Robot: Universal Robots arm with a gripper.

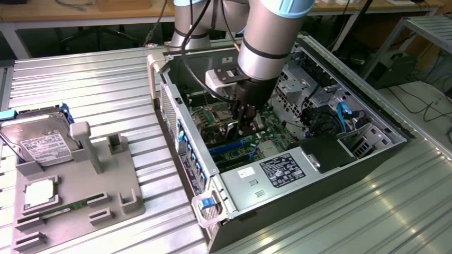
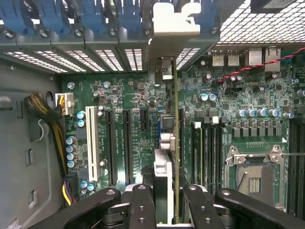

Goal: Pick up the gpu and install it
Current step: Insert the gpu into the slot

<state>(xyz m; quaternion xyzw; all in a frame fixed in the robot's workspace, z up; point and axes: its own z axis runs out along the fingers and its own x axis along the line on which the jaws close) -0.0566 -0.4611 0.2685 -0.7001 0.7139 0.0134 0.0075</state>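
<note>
Alignment check, card vs slot: gripper (image 1: 246, 129) sits inside the open PC case (image 1: 297, 222), jaws closed on the gpu (image 2: 164, 167). Wrist view has the card edge-on, pinched between the two inner fingers (image 2: 143, 205), so the hand is straight over its upper edge and the card hangs from it toward the motherboard (image 2: 128, 95). Long axis runs away from the gripper toward the case's rear wall, parallel with the black expansion slots (image 2: 118, 143) and the white slot (image 2: 93, 143) beside them. The silver bracket (image 2: 174, 28) is the far end, up at the row of vented slot covers (image 2: 114, 57) on that wall. It looks lined up with one opening, but I can't tell if it touches. Card plane stands upright on the board, no visible tilt. Exterior view puts the blue slots (image 1: 229, 147) just beside the fingertips, so my read is the card is over one of those rather than the black ones. Whether the edge connector is in, touching or just above is hidden by the card itself. CPU socket (image 2: 255, 176) is off to the far side of the memory slots, clear of the card. On the exterior view's left, hard drive (image 1: 39, 140) and memory stick (image 1: 60, 210) sit in the grey fixture (image 1: 106, 196), well apart from the work.
</note>
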